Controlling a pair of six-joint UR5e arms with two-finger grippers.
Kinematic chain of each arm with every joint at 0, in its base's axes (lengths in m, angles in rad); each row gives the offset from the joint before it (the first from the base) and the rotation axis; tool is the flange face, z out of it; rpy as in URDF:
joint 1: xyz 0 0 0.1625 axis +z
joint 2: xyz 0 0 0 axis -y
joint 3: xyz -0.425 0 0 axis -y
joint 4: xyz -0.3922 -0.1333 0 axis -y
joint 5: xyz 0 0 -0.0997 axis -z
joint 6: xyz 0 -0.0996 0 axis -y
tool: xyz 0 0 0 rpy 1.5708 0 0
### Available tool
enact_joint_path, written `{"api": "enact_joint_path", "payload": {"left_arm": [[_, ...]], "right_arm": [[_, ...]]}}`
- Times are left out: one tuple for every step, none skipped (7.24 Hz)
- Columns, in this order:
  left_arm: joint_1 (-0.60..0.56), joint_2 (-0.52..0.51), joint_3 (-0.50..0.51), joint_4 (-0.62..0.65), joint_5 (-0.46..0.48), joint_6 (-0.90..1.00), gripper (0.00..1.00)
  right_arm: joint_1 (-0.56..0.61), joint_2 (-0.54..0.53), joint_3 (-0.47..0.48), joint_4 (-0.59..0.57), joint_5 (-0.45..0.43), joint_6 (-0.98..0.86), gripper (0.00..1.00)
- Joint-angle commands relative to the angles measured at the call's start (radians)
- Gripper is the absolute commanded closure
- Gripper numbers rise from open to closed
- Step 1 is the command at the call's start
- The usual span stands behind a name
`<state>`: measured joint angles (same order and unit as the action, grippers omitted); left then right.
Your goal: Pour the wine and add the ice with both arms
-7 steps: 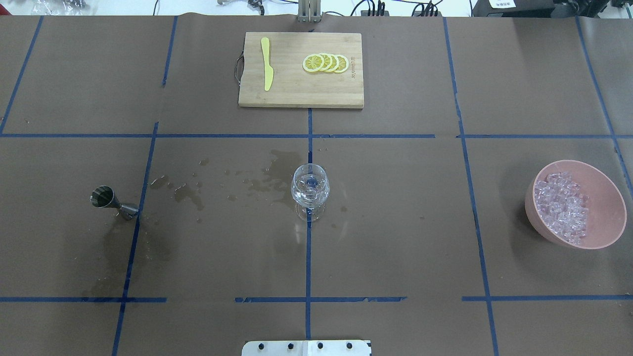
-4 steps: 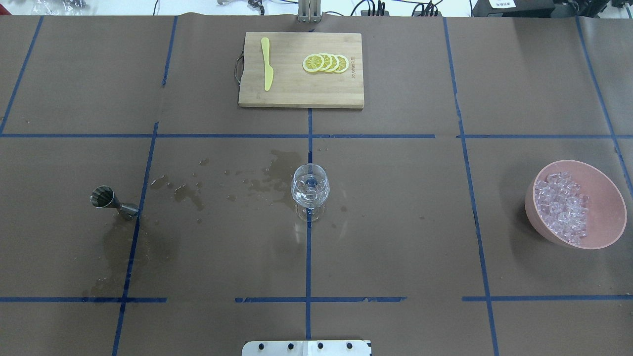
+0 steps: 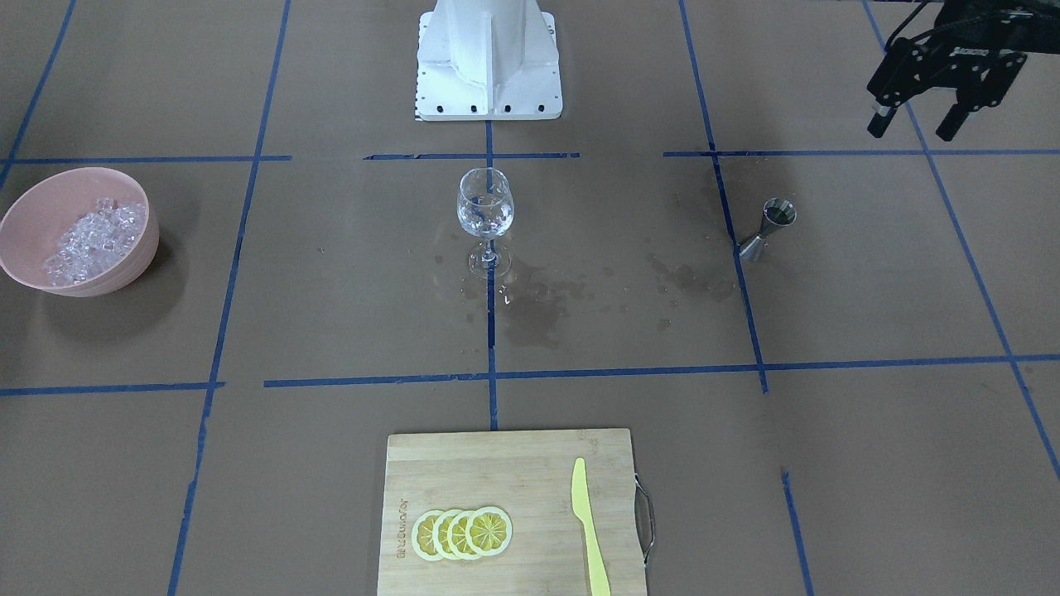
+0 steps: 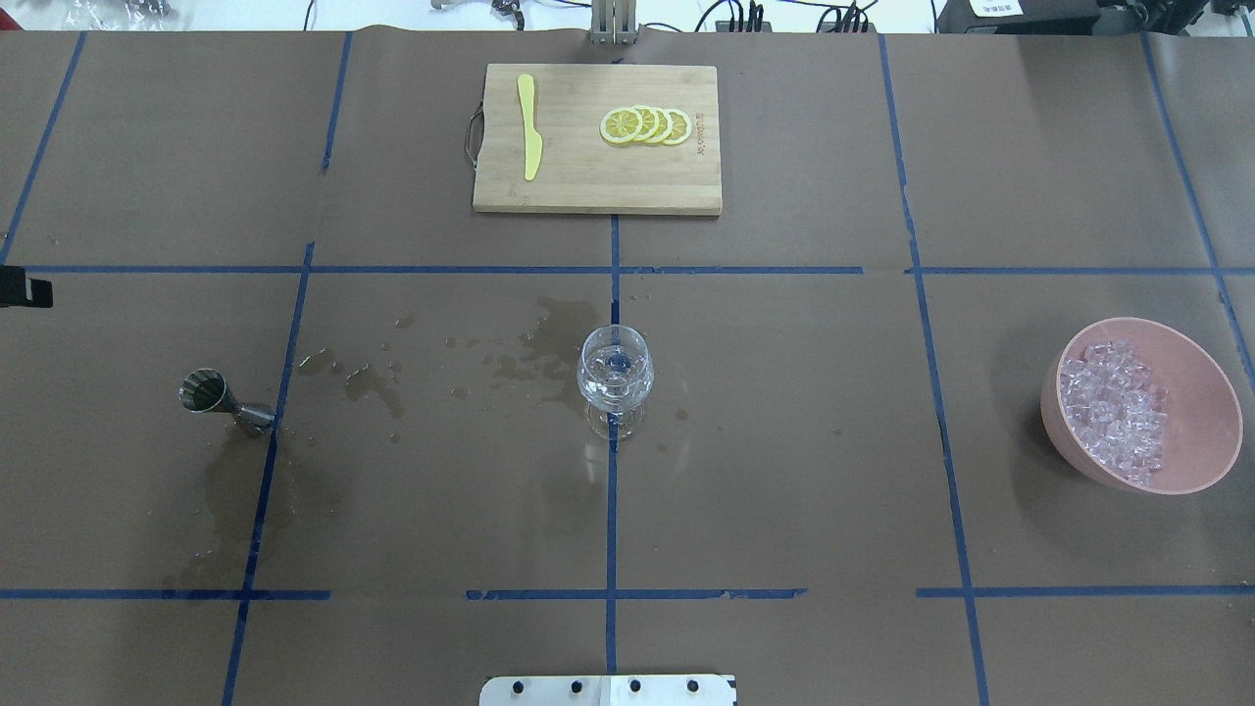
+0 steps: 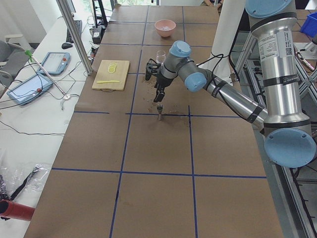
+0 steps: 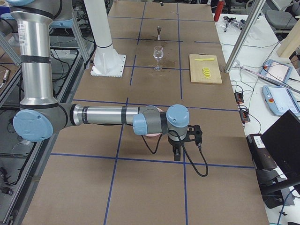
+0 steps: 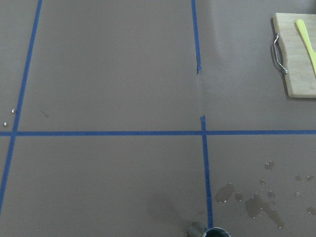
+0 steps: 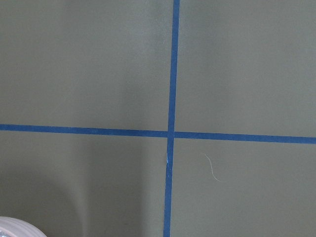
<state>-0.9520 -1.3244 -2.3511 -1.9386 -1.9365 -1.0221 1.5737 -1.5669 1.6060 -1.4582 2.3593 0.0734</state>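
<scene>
A clear stemmed glass (image 3: 485, 207) (image 4: 615, 371) stands at the table's middle. I cannot make out any wine in it. A steel jigger (image 3: 770, 228) (image 4: 211, 392) stands to its left. Ice (image 4: 1113, 407) (image 3: 87, 240) is heaped in a pink bowl (image 4: 1196, 392) (image 3: 50, 186) at the right. My left gripper (image 3: 913, 126) is open and empty, hovering beyond the jigger near the table's left edge. A black piece of it (image 4: 25, 291) shows at the overhead view's left edge. My right gripper (image 6: 180, 145) hangs beside the bowl, seen only in the exterior right view. I cannot tell whether it is open or shut.
A wooden cutting board (image 4: 596, 186) with lemon slices (image 4: 647, 126) and a yellow knife (image 4: 529, 127) lies at the far middle. Dark wet stains (image 4: 373, 378) mark the paper between jigger and glass. The white pedestal (image 3: 489, 58) stands at the near edge.
A black piece of my left gripper has come into the overhead view at its left edge. Glass, jigger and bowl have not moved.
</scene>
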Motion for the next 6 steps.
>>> {"api": "enact_joint_path", "payload": {"left_arm": [[0.26,0.067,-0.007,-0.131,0.269,-0.255,0.0],[0.415,0.07,-0.008,-0.131,0.429,-0.385,0.0],[0.559,0.091,-0.008,-0.126,0.58,-0.511,0.0],[0.719,0.106,-0.007,-0.085,0.785,-0.632,0.0],[0.813,0.106,-0.007,0.006,0.901,-0.732,0.0],[0.884,0.097,-0.005,0.124,1.013,-0.801,0.0]], "right_arm": [[-0.007,-0.001,-0.001,0.001,-0.002,0.0,0.0],[-0.008,-0.005,0.0,0.001,0.003,0.006,0.0],[-0.009,-0.005,0.003,0.001,0.003,0.006,0.0],[-0.011,-0.005,0.002,0.001,0.005,0.011,0.0],[-0.011,-0.002,0.006,0.002,0.011,0.032,0.0],[-0.011,-0.002,0.024,0.001,0.014,0.042,0.0]]}}
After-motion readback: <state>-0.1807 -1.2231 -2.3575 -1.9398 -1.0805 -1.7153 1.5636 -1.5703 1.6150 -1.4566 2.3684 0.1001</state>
